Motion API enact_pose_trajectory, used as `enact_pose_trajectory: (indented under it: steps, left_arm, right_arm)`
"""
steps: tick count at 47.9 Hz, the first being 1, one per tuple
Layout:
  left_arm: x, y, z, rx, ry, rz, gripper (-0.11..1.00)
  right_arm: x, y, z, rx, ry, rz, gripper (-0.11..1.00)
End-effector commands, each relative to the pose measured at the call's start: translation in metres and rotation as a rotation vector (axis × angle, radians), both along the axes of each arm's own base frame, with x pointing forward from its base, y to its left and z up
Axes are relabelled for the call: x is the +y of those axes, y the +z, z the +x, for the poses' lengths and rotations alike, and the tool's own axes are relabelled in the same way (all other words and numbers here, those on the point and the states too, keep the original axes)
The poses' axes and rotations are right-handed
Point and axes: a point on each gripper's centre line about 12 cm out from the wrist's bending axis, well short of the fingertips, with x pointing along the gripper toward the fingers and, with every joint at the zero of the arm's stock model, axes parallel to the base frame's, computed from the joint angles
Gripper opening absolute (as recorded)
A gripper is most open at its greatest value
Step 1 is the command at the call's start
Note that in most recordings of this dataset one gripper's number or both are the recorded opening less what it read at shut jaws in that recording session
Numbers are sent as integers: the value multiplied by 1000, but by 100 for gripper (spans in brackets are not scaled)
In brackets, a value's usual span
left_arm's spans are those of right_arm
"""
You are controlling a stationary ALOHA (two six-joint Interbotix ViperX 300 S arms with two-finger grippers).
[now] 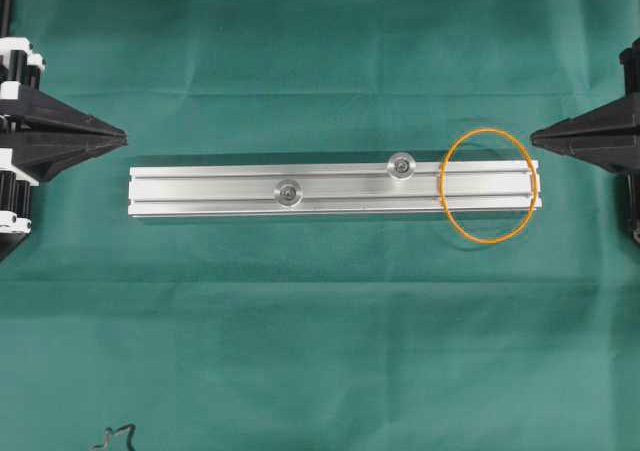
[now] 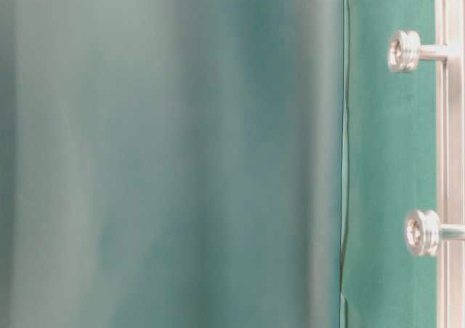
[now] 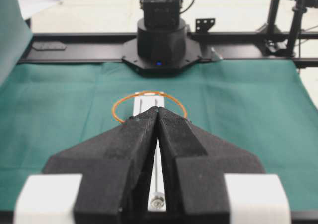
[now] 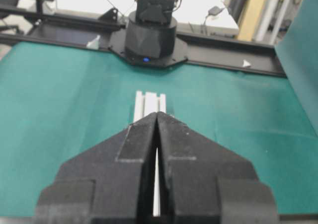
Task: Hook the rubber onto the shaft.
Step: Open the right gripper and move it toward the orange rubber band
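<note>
On your worktop (image 1: 320, 321), draped in green cloth, the aluminium rail (image 1: 210, 192) lay crosswise between the two arms. The rubber (image 1: 489, 185), a thin orange loop, rested flat across the rail's right-hand end, with its upper and lower arcs spilling past the rail onto the cloth. It was hooked on nothing.

Two shafts stood up from the rail, each topped with a round metal head: the near-centre shaft (image 1: 289, 193) in the lower slot, and the right shaft (image 1: 402, 166) in the upper slot, closer to the rubber but apart from it. In the table-level view both shafts stuck out sideways from the rail, with only a sliver of the loop showing at the top edge.

Your left claw (image 1: 122, 131) pointed at the rail's left end, its fingers pressed together and holding nothing; the left wrist view showed the tips meeting. Your right claw (image 1: 534, 134) sat just beside the rubber's upper right arc, likewise closed and empty. A small dark squiggle of wire (image 1: 114, 438) lay at the bottom edge of the cloth.
</note>
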Motion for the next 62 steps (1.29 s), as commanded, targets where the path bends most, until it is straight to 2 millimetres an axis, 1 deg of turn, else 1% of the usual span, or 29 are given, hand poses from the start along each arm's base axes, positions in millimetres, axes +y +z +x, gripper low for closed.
enact_pose_trajectory:
  steps: [1, 10, 14, 26, 36, 42, 62]
  left_arm:
    - [0, 9, 2, -15, 1, 0, 2]
    - [1, 8, 2, 40, 3, -4, 2]
    - [1, 6, 1, 101, 5, -3, 2]
    - [2, -6, -3, 308, 14, -9, 2]
    - [2, -19, -10, 472, 23, -36, 2]
    - [2, -19, -11, 498, 24, -37, 2]
    - [2, -18, -11, 495, 24, -37, 2]
  right_arm:
    - [0, 8, 2, -5, -1, 6, 1]
    - [0, 5, 4, 86, -1, 6, 1]
    - [0, 4, 5, 143, 0, 4, 1]
    - [0, -17, 5, 445, -1, 4, 1]
    - [0, -29, 5, 621, 0, 6, 1]
    - [0, -33, 6, 664, -1, 3, 1]
    - [0, -30, 7, 664, -1, 6, 1]
